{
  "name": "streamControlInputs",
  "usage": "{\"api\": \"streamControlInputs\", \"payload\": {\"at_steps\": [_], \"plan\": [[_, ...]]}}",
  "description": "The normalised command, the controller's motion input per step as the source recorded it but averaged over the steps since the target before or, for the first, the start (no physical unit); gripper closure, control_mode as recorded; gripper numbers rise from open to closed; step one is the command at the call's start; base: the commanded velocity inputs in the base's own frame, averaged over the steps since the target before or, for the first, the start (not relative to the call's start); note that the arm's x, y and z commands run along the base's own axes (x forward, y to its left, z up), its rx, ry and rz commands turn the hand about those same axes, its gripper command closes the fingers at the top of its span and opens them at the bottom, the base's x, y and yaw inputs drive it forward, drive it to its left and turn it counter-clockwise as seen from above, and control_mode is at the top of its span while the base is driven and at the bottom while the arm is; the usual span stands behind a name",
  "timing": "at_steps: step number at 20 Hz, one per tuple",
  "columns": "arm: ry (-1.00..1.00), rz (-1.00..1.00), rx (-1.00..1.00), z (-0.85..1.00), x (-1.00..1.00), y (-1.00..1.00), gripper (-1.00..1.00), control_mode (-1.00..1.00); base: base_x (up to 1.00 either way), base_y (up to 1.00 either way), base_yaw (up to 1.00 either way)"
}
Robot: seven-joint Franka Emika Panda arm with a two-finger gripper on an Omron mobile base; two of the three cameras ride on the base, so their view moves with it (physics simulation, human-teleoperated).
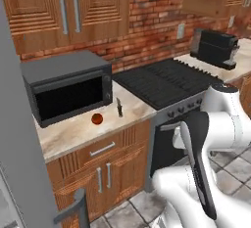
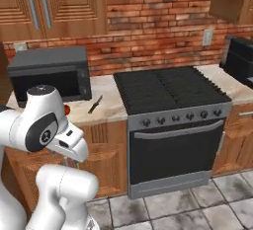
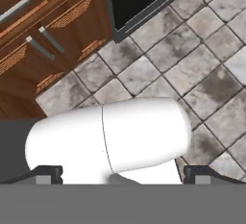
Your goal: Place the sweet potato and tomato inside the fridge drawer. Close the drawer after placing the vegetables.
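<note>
One tomato, small, red and glossy, sits on the pale stone counter just in front of the black microwave, toward its right end. In the right base view the same tomato peeks out as a red sliver behind the robot's white shoulder. A dark-handled knife lies near the tomato on its right, apart from it, between the tomato and the black stove. The stove top is flush beside the counter, with a row of knobs and a dark oven door below. Wooden base cabinets with metal handles stand under the counter, wooden wall cabinets hang above the microwave, and a red brick wall runs behind. A black coffee machine stands on the counter beyond the stove. The floor is grey stone tile. The gripper hangs low over that floor, facing down toward the tiles and cabinet fronts, its fingertips spread wide apart with nothing between them.
</note>
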Motion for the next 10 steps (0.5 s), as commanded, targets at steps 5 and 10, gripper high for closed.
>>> {"api": "streamControlInputs", "payload": {"at_steps": [5,10], "plan": [[0.00,0.00,0.00,0.00,0.00,0.00,-1.00,1.00,0.73,-0.11,0.56],[0.00,0.00,0.00,0.00,0.00,0.00,-1.00,1.00,0.27,0.00,0.41]]}}
